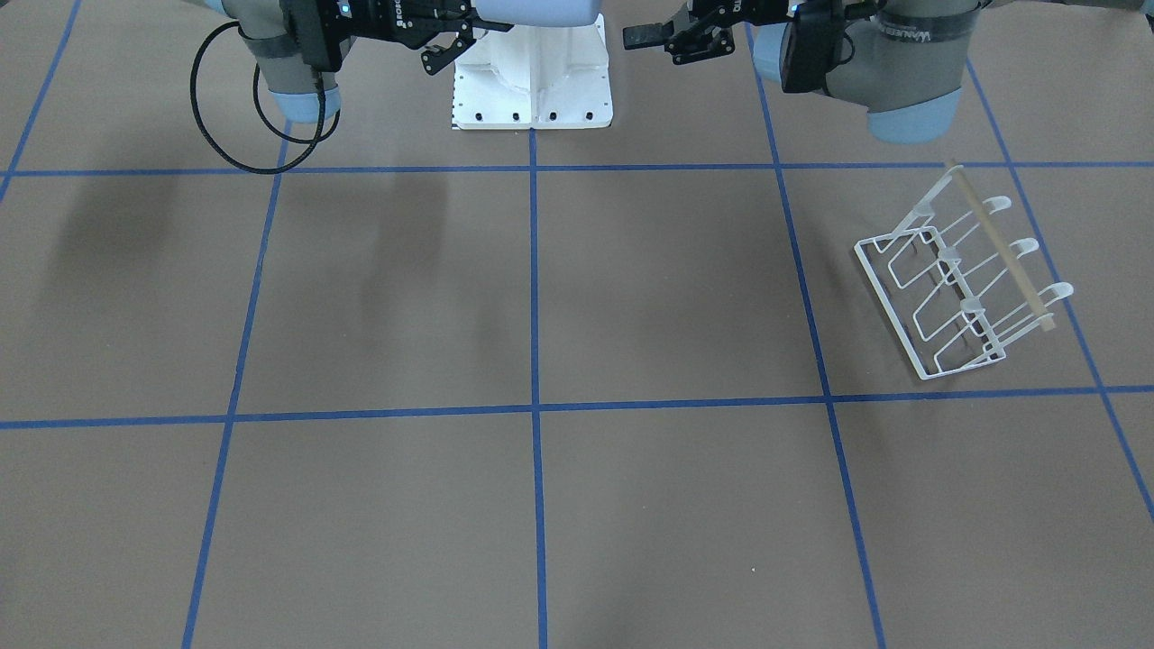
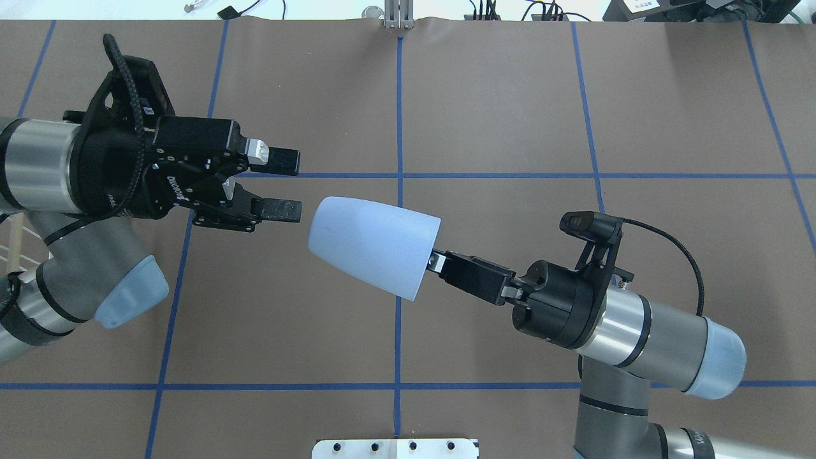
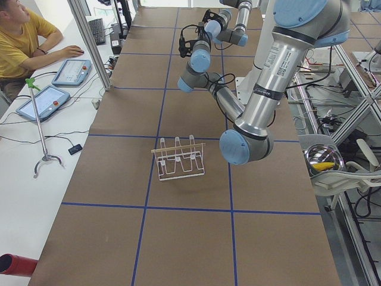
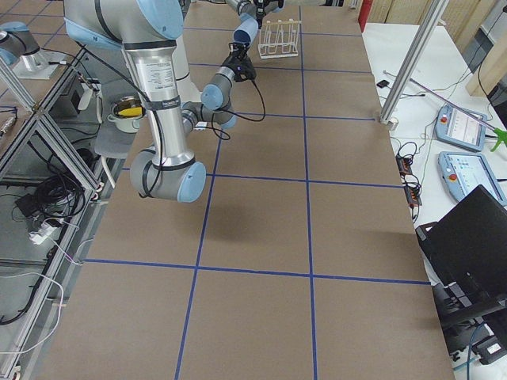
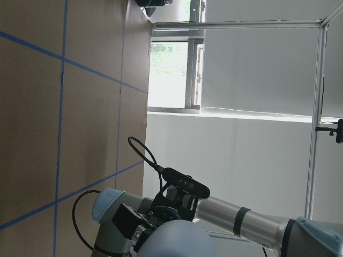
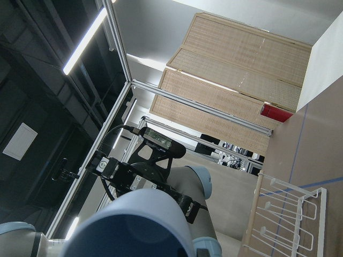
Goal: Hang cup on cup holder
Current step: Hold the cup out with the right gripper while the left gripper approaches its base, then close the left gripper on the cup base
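The pale blue-grey cup point(image 2: 373, 245) is held sideways in the air, its base toward my left gripper. My right gripper point(image 2: 436, 261) is shut on the cup's rim. My left gripper point(image 2: 298, 185) is open and empty, its fingertips just short of the cup's base, apart from it. The cup is cut off at the top edge of the front view point(image 1: 541, 11) and fills the bottom of the right wrist view point(image 6: 134, 225). The white wire cup holder point(image 1: 965, 279) with its wooden rod stands on the table on my left side, away from both grippers; it also shows in the exterior left view point(image 3: 178, 158).
The white robot pedestal point(image 1: 532, 90) stands at the table's near edge. An operator point(image 3: 21, 36) sits at a side bench with tablets. A steel bowl point(image 3: 324, 159) sits off the table. Blue tape lines mark the brown table.
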